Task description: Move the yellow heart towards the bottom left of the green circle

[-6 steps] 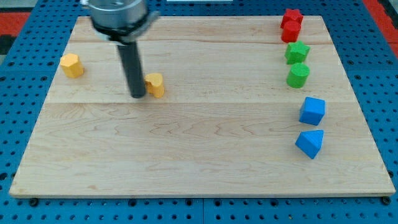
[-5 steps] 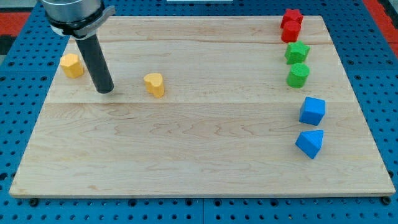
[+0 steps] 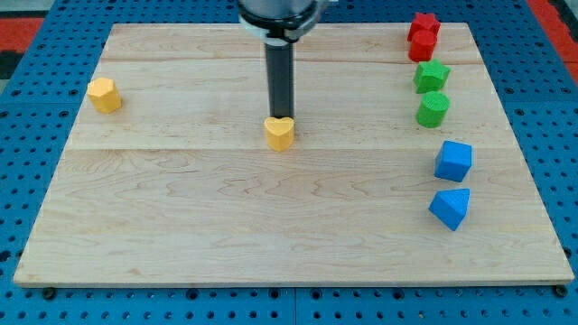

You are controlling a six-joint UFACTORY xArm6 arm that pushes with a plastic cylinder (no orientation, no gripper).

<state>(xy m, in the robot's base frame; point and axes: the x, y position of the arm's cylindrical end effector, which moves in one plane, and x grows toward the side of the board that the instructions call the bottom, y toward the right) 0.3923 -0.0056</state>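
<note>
The yellow heart [image 3: 280,133] lies near the middle of the wooden board, a little above centre. My tip [image 3: 281,117] stands right at the heart's top edge, touching it or nearly so. The green circle [image 3: 433,109] sits far to the view's right, well apart from the heart.
A yellow hexagonal block [image 3: 105,94] is at the view's left. At the right edge run a red star [image 3: 424,25] above a red block [image 3: 422,48], a green star [image 3: 432,76], a blue cube [image 3: 453,161] and a blue triangular block [image 3: 450,208].
The yellow heart has slid to the right, from about a third across the board to near its middle. My tip went left, then came back right, and now stands above the heart.
</note>
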